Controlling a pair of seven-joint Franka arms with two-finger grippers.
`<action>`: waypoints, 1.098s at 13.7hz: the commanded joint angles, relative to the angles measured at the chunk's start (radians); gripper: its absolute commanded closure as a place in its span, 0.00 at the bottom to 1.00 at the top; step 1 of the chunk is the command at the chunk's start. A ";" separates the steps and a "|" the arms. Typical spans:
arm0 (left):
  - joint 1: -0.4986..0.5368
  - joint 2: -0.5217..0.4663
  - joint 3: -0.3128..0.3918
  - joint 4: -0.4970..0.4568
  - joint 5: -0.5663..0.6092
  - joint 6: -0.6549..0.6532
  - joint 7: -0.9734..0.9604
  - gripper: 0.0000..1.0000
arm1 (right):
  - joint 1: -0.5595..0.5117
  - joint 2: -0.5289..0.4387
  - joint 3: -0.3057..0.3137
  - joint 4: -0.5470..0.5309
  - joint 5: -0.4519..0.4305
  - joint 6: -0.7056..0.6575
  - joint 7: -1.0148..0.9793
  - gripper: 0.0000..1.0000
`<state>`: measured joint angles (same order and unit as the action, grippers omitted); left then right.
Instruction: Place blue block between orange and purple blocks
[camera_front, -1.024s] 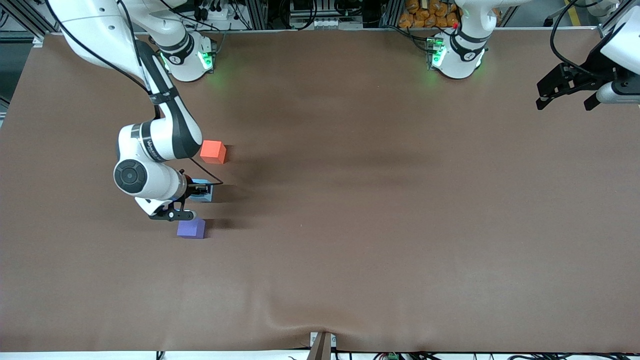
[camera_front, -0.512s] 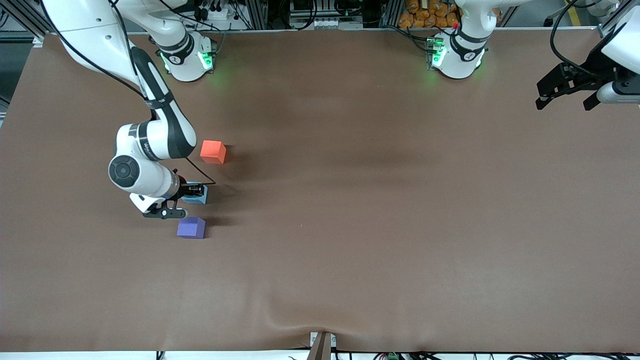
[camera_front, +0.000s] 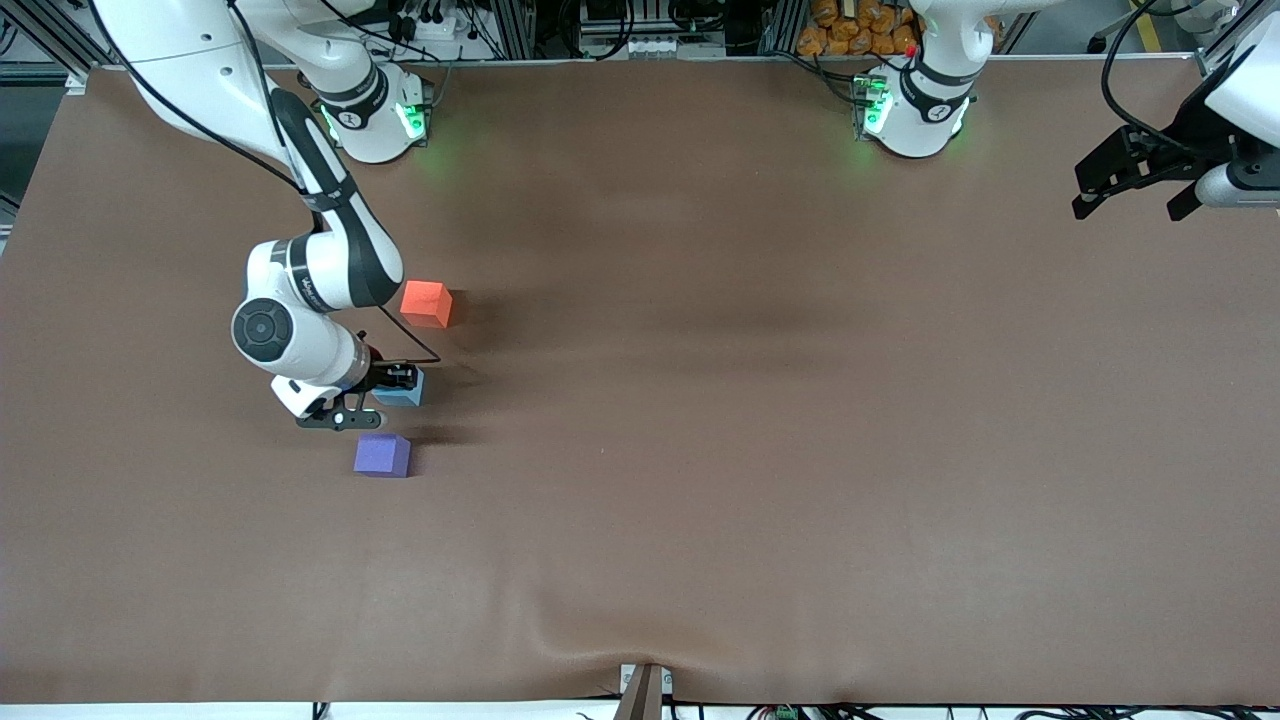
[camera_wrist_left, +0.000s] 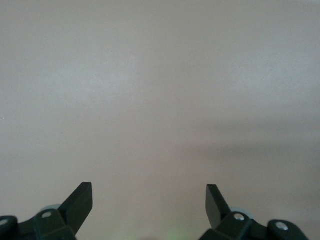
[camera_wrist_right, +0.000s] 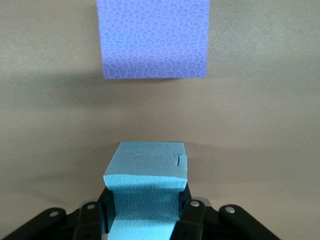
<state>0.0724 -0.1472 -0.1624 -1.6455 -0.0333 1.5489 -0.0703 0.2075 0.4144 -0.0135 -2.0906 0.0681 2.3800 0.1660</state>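
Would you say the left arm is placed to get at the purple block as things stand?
Probably not. The left gripper waits open over the left arm's end of the table, while the purple block lies at the right arm's end, beside the right gripper shut on the blue block.

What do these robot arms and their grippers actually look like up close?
Both arms are glossy white with black joint bands and round caps. Black cables trail along them, and green lights glow at the bases. The right gripper and left gripper are black, with two angular fingers.
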 joint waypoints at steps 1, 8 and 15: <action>0.007 -0.006 -0.003 0.001 -0.022 -0.012 -0.003 0.00 | -0.002 -0.014 0.009 -0.042 -0.005 0.035 0.003 0.22; 0.007 -0.006 -0.002 0.003 -0.022 -0.012 0.001 0.00 | -0.037 -0.020 0.004 0.431 -0.001 -0.596 0.000 0.00; 0.007 -0.008 -0.003 0.003 -0.022 -0.012 0.004 0.00 | -0.106 -0.026 -0.002 0.920 0.044 -0.916 -0.002 0.00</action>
<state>0.0724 -0.1472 -0.1626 -1.6464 -0.0336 1.5488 -0.0703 0.1128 0.3619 -0.0234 -1.2853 0.1143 1.5545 0.1646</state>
